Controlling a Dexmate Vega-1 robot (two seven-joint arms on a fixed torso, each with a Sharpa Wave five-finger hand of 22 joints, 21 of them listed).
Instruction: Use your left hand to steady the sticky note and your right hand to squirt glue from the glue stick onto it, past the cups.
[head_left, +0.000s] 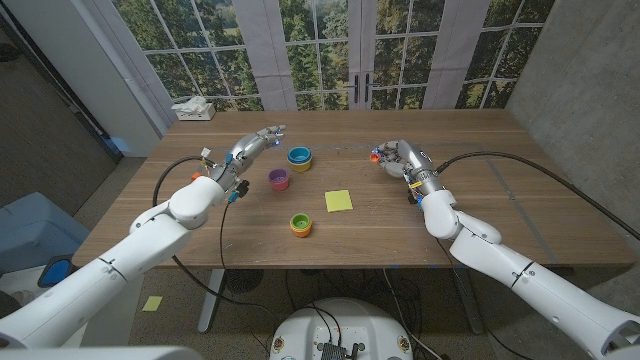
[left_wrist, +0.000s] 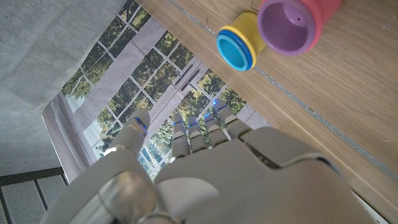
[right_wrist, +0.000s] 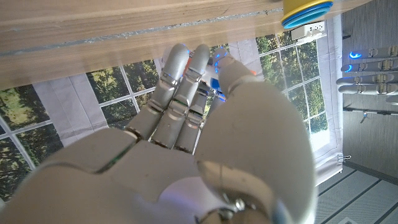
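Observation:
The yellow sticky note (head_left: 338, 201) lies on the table's middle, with neither hand on it. My right hand (head_left: 396, 158) hovers behind and to the right of the note. Its fingers (right_wrist: 180, 81) curl around a small glue stick whose orange tip (head_left: 375, 155) pokes out toward the cups. My left hand (head_left: 254, 143) is off to the left behind the cups, fingers (left_wrist: 186, 127) straight and apart, holding nothing. Three cups stand left of the note: blue-and-yellow (head_left: 299, 157), purple (head_left: 279, 179) and green-and-orange (head_left: 301, 225).
A tissue box (head_left: 193, 108) sits at the table's far left corner. Windows stand behind the far edge. In the left wrist view the blue-and-yellow cup (left_wrist: 237, 48) and the purple cup (left_wrist: 291, 25) are just beyond my fingertips.

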